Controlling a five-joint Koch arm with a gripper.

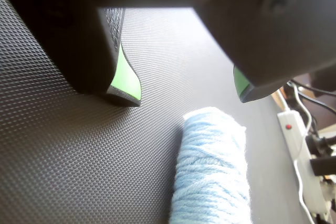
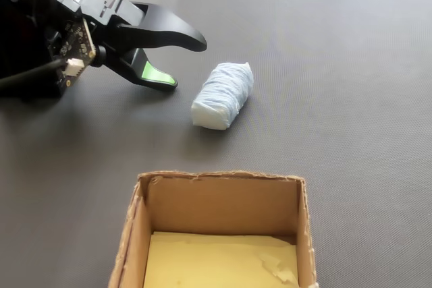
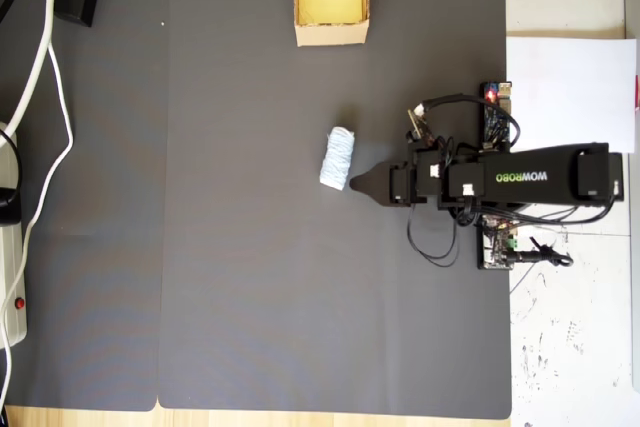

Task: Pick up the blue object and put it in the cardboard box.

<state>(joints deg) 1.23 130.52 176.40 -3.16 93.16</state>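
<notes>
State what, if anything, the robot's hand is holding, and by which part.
Nothing. The hand is open and empty, beside the blue yarn bundle lying on the mat.

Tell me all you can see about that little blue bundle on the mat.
The blue bundle looks like pale blue yarn wound into a short fat roll, fuzzy and ribbed with strands. It lies on its side on the dark textured mat, slanted in the fixed view. Nothing grips it: the gripper has its jaws open just short of it. The cardboard box stands apart.

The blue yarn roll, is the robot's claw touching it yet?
Apart. In the fixed view, dark mat shows between the open gripper and the blue yarn roll; the wrist view agrees.
</notes>
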